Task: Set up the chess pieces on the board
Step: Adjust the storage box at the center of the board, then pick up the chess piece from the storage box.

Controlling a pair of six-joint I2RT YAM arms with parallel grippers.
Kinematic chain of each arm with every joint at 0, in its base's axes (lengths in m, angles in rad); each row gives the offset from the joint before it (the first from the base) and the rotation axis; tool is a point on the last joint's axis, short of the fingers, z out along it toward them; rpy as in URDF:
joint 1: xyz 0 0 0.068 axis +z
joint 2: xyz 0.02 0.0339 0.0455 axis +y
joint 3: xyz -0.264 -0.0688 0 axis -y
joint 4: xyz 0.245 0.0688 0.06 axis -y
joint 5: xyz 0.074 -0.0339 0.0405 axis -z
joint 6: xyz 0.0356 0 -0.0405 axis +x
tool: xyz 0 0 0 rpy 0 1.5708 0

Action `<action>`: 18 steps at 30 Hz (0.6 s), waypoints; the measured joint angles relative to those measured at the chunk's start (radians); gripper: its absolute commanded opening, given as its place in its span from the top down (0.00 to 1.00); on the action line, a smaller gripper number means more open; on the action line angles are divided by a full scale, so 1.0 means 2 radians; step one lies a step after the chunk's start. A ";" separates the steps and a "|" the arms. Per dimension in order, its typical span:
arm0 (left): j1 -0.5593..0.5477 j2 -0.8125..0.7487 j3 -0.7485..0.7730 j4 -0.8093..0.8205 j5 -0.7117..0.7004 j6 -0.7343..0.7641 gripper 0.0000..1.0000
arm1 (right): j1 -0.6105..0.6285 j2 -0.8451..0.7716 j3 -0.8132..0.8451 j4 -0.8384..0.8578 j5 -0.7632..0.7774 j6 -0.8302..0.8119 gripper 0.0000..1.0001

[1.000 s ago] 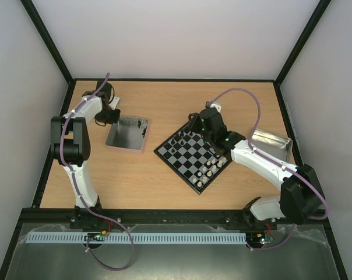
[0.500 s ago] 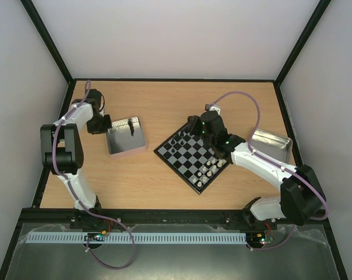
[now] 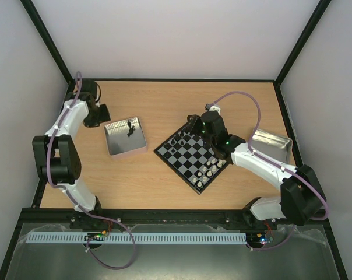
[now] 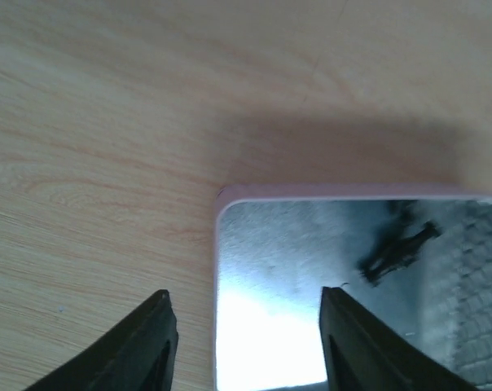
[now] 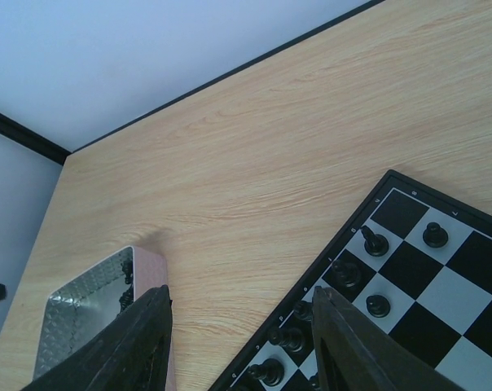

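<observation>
the board (image 3: 190,156) sits mid-frame in the top view, turned like a diamond. black chess pieces (image 3: 177,140) line its upper-left edge and silvery chess pieces (image 3: 211,169) its lower-right edge. the rows are too small to count, so they may be incomplete. at least one black piece (image 4: 399,249) lies on its side in the metal tray (image 3: 122,146) left of the board, so work remains. the left gripper (image 4: 244,300) hangs over that tray's corner, jaws apart, holding nothing. the right gripper (image 5: 238,300) hovers by the board's upper corner, jaws apart and empty too.
</observation>
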 measured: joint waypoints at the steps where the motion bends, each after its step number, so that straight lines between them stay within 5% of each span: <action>1: -0.004 -0.009 0.005 0.001 -0.003 -0.001 0.45 | 0.000 0.000 0.000 0.001 0.000 0.000 0.54; 10: -0.100 -0.051 -0.010 0.053 0.025 0.003 0.45 | 0.000 0.000 0.000 0.005 0.012 0.000 0.54; 18: -0.132 0.062 -0.011 0.069 0.042 0.030 0.54 | 0.000 0.000 -0.003 0.007 0.022 0.001 0.54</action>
